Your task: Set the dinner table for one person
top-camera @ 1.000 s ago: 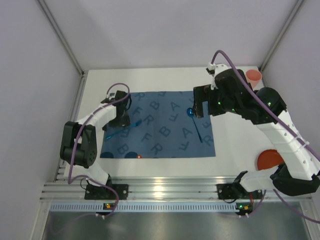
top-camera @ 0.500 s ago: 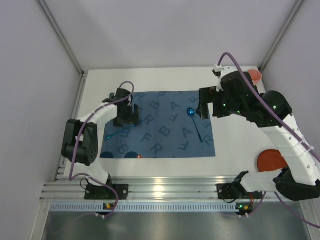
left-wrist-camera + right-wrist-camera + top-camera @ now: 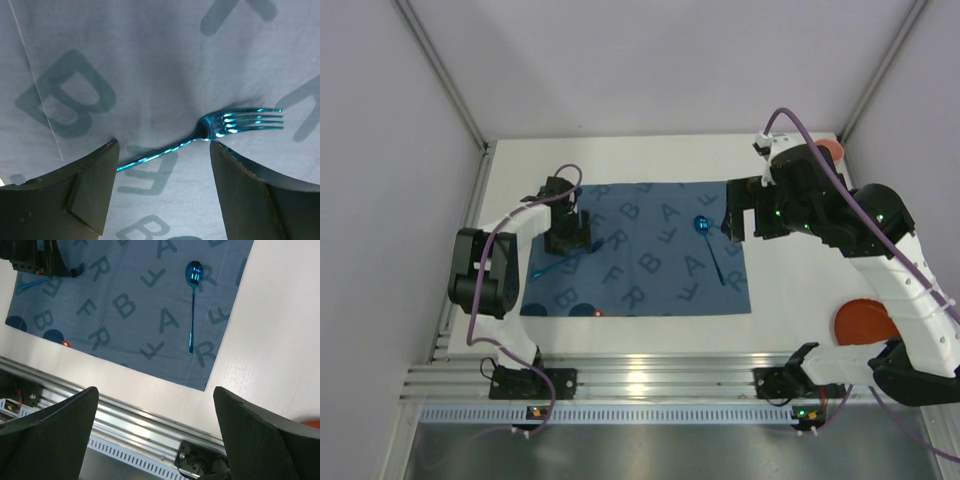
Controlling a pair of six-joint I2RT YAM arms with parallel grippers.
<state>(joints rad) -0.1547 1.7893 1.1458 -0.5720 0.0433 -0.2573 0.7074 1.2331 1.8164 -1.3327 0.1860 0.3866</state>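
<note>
Two arms busy on the dinner table [image 3: 790, 290]: over the blue placemat [image 3: 640, 262], left gripper [image 3: 164, 145] has slid onto the fork [image 3: 220, 127], jaws narrowing around its neck but not yet pinching, so a pickup looks likely. Beyond, right gripper [image 3: 155, 390], spread wide, has backed off the spoon [image 3: 193, 290].

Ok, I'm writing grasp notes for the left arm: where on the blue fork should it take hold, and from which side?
Probably the thin handle of the fork, just behind the neck, from straight above. It lies flat on the placemat, so nothing can get under it; a pinch across the narrow handle suits best. The left end effector straddles that spot, open.
</note>
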